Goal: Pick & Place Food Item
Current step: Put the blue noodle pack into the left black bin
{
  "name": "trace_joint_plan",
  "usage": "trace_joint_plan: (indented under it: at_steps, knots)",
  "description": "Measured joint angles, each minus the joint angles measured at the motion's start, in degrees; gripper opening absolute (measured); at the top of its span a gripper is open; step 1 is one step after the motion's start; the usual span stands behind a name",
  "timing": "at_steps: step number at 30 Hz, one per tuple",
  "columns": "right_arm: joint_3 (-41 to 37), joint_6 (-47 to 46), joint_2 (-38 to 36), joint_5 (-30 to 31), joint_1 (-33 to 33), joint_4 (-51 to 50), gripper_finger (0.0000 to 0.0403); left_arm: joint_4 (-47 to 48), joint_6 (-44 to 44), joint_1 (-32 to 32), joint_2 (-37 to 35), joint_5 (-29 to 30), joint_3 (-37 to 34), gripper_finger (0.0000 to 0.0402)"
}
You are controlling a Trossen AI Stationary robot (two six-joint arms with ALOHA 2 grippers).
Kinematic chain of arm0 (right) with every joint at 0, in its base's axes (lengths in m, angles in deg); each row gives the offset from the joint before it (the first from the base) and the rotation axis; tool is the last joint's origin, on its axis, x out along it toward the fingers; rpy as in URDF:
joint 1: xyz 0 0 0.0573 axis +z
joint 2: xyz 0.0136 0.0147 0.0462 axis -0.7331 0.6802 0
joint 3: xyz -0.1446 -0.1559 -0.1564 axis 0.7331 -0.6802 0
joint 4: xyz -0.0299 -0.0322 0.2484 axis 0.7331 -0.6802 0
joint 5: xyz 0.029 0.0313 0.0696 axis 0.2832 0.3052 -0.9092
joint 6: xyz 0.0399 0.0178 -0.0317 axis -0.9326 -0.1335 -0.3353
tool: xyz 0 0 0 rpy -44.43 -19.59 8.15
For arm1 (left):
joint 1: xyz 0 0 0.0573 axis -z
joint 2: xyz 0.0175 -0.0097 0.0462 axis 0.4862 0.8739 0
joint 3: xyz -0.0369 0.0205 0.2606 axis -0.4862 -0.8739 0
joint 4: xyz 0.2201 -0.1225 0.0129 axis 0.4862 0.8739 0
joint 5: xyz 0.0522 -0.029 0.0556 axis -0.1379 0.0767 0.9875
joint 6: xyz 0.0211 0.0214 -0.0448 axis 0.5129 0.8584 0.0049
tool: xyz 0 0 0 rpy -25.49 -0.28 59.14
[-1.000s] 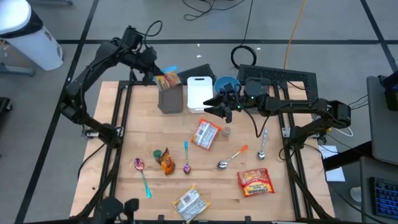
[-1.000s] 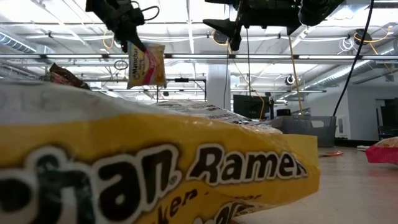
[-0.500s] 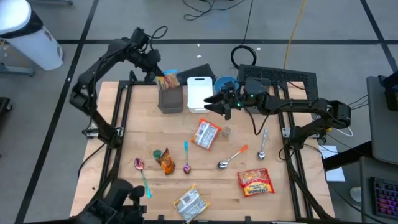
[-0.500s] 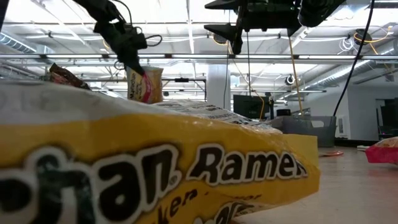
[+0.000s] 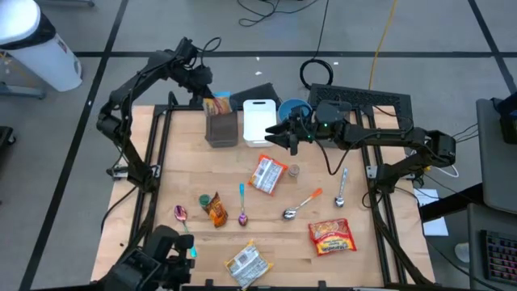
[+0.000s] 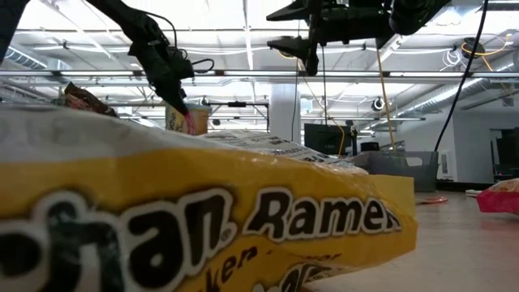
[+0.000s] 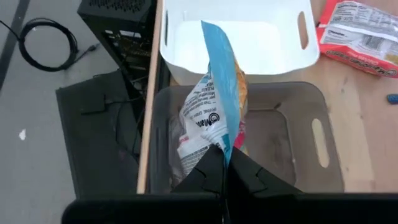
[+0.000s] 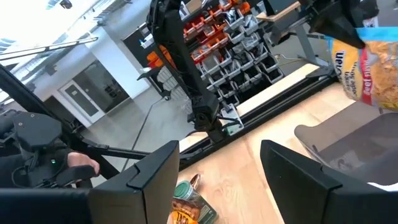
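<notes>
The step in hand is judged to be the lowering of a held noodle packet (image 7: 214,118) into the grey bin (image 7: 286,140) at the far left of the table (image 5: 194,174); it is best done by keeping the packet upright and centred over the bin's mouth, clear of the near wall and of the white bin (image 7: 236,37) just beyond, and by parting the fingers only once most of the packet is below the rim, so that it is not left propped on the edge. On the left, the left gripper (image 5: 203,90) is seen poised above the grey bin, its jaws pressed together on the packet's top edge; in the left wrist view the packet is pinched at the seam and hangs down from the fingertips, its lower end already inside the bin's mouth. In the low view the same packet (image 6: 186,119) is shown dangling beneath the left gripper (image 6: 176,96). Further right, the right gripper (image 5: 288,138) is held above the table's far edge near the blue bowl (image 5: 293,108), its jaws spread and nothing between them. Other packets and spoons are left lying on the table, well apart from both grippers.
</notes>
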Motion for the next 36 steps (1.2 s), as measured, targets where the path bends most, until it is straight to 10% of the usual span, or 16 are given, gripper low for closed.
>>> trace_joint_plan:
  at_steps: [36]
  knots:
    - [-2.3, -1.7, 0.0, 3.0, 0.0, 0.0, 0.0214, -4.6, 1.2, -2.0, 6.1, -1.7, 0.0, 0.0000]
